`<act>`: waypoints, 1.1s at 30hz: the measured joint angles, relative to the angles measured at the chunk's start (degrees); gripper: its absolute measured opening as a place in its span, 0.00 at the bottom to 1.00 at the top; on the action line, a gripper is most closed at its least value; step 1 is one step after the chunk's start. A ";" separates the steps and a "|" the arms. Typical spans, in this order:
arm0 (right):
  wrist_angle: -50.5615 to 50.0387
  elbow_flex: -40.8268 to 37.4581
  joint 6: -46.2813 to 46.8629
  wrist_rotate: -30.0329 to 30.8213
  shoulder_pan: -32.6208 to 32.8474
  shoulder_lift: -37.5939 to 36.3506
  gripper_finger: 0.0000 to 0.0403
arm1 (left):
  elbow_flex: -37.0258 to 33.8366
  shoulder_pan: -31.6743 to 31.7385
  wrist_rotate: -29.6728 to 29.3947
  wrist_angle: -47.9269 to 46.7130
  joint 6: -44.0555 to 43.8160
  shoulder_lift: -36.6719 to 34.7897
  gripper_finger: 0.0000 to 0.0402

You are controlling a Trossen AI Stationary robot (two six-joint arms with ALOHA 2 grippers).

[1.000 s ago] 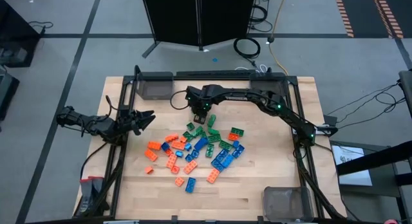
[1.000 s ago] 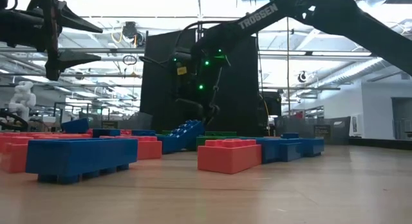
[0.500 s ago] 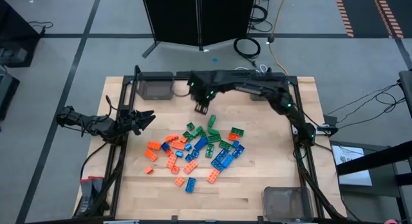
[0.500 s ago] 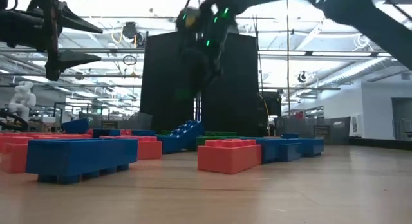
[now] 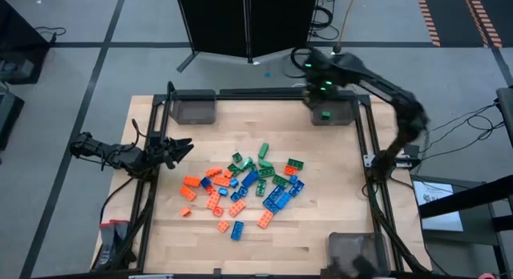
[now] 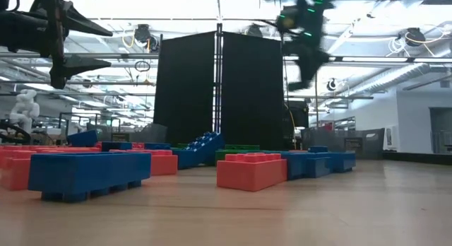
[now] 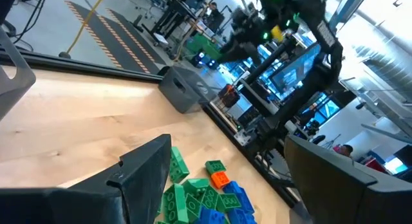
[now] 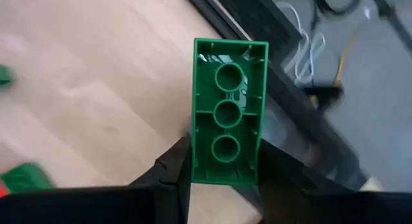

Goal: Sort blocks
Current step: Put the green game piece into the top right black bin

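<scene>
Your right gripper pinches a green block over the far-right bin; most blocks remain unsorted.

We see orange, green and blue blocks heaped mid-table; one green oblong block is held aloft.

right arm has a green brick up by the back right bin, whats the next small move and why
Probably lower a little over the bin and open the fingers. The right gripper is shut on an oblong green brick, underside showing, and hangs at the table's far right corner above that bin. The remaining blocks lie mid-table, and the left gripper waits open at the left edge.
</scene>
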 joint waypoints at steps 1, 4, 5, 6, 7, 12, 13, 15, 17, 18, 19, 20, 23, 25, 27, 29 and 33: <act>2.35 -4.17 1.65 -0.07 -1.66 -2.65 0.28 | 0.00 0.02 0.00 0.00 0.02 0.00 0.76; 8.10 -13.15 6.78 -1.09 -5.38 -7.50 0.28 | 0.00 0.02 -0.04 -0.02 0.02 0.00 0.76; 9.05 -14.98 8.01 -1.55 -6.14 -8.03 0.28 | 0.00 0.02 -0.12 -0.02 0.02 0.02 0.76; 9.70 -16.26 9.32 -1.55 -6.63 -8.13 0.28 | 0.00 0.02 -0.31 -0.01 0.02 0.01 0.76; 10.18 -17.23 10.77 -1.52 -7.08 -8.08 0.28 | 0.00 0.02 -0.61 0.00 0.02 0.01 0.76; 11.04 -19.04 17.60 -1.39 -9.48 -5.14 0.28 | 0.00 0.02 -1.38 0.00 -0.33 0.02 0.76; 11.10 -19.03 18.59 -1.33 -9.86 -4.62 0.28 | 0.00 0.02 -1.41 0.00 -1.17 0.02 0.76; 11.33 -18.93 19.69 -1.32 -10.63 -3.39 0.28 | 0.00 0.02 -1.42 0.00 -1.51 0.02 0.76; 11.31 -18.98 20.33 -1.49 -11.38 -1.70 0.28 | 0.00 0.02 -1.40 0.01 -1.54 0.02 0.76; 11.17 -18.99 20.63 -1.45 -11.66 -0.83 0.28 | 0.00 0.02 -1.40 0.00 -1.54 0.02 0.76; 10.96 -18.97 20.95 -1.46 -11.92 0.04 0.28 | 0.00 0.02 -1.40 0.01 -1.54 0.02 0.76; 10.76 -18.97 21.17 -1.49 -12.12 1.09 0.28 | 0.00 0.02 -1.40 0.00 -1.54 0.02 0.76; 10.07 -18.99 21.30 -1.58 -12.28 4.18 0.28 | 0.00 0.02 -1.40 0.00 -1.54 0.02 0.76; 10.00 -18.99 21.22 -1.67 -12.24 5.40 0.28 | 0.00 0.02 -1.40 0.01 -1.54 0.02 0.76; 9.96 -18.99 21.09 -1.70 -12.22 6.15 0.32 | 0.00 0.02 -1.39 0.00 -1.54 0.02 0.76; 10.01 -18.99 20.95 -1.66 -12.25 6.27 0.43 | 0.00 0.02 -1.39 0.00 -1.51 0.02 0.76; 10.15 -18.97 20.86 -1.65 -12.36 5.52 0.63 | 0.00 0.02 -1.38 0.00 -1.49 0.02 0.76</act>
